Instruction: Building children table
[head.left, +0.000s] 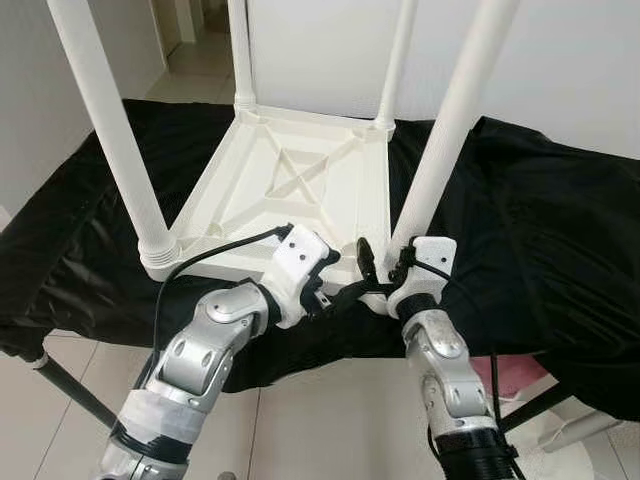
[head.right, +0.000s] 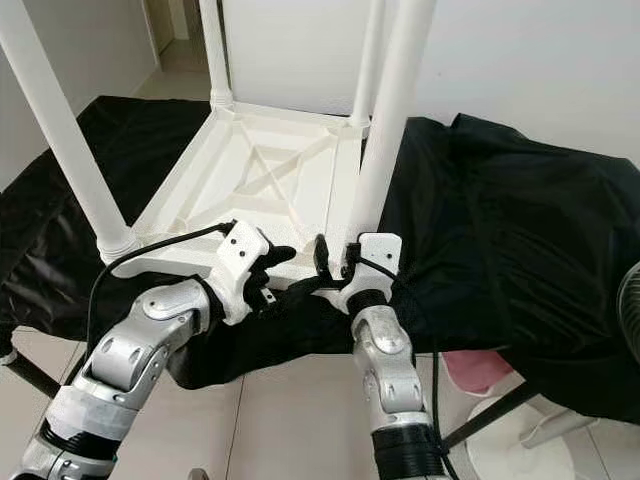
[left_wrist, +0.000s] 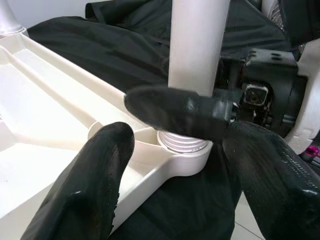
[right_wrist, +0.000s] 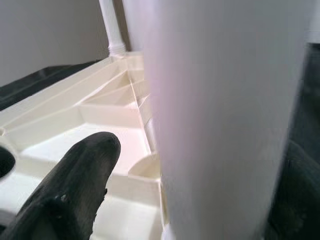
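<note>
**Q:** Where is the work, and what is its condition?

**A:** The white children's table top (head.left: 300, 190) lies upside down on a counter draped in black cloth (head.left: 540, 230). Four white legs stand up from its corners. The near right leg (head.left: 450, 120) sits in its corner socket (left_wrist: 186, 155), and several thread turns show above the socket rim, so by my judgement it is not fully seated.

**Q:** State the position of each pincer.

**A:** The right pincer (head.left: 385, 268) is at the base of that leg. Its wrist view shows one black finger (right_wrist: 70, 190) on either side of the tube, open around it. The left pincer (left_wrist: 172, 165) hovers just beside the same socket with its fingers spread apart and nothing between them.

**Q:** How will the part handle?

**A:** The leg is likely hollow moulded plastic: light, stiff and smooth, so it may slip under rubber pads. The ribbed top is also light and may slide on the cloth.

**Q:** Recommended grasp point?

**A:** Grip the leg low, near the thread, where leverage is short. Brace the top at its corner rim, not on the thin ribs.
</note>
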